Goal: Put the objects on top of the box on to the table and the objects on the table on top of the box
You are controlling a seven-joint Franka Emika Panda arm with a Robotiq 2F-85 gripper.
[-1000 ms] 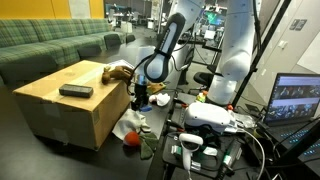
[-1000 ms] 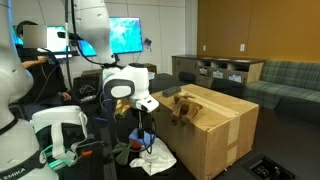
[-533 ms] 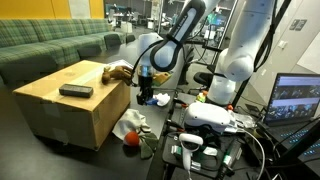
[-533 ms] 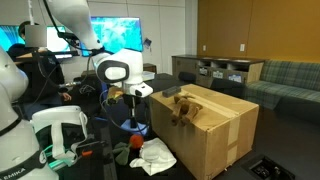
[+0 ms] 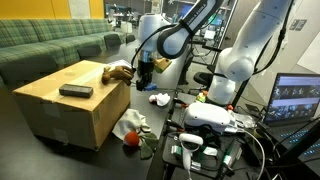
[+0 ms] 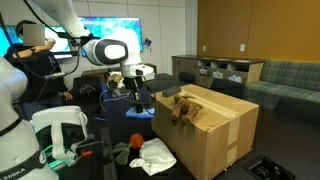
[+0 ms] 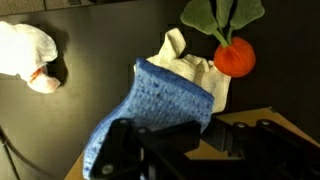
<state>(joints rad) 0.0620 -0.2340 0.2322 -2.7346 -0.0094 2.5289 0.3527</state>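
A blue sponge (image 7: 165,95) hangs from the end effector (image 7: 160,138), which is clenched on its upper edge and holds it in the air above the worktop (image 7: 110,35), close to a corner of the box (image 7: 260,117). The sponge looks light and soft, so it should squeeze and keep its shape rather than slip. A pinch at a squeezed edge (as here) seems the sensible hold.

Below it on the worktop lie a white cloth (image 7: 200,75), a red ball with green leaves (image 7: 235,58) and a small white soft toy (image 7: 25,55). All are probably light, and the ball may roll.

The box is closed, so nothing shows inside. In an exterior view a flat black object (image 5: 75,90) and a brown plush toy (image 5: 118,72) rest on its flat top.
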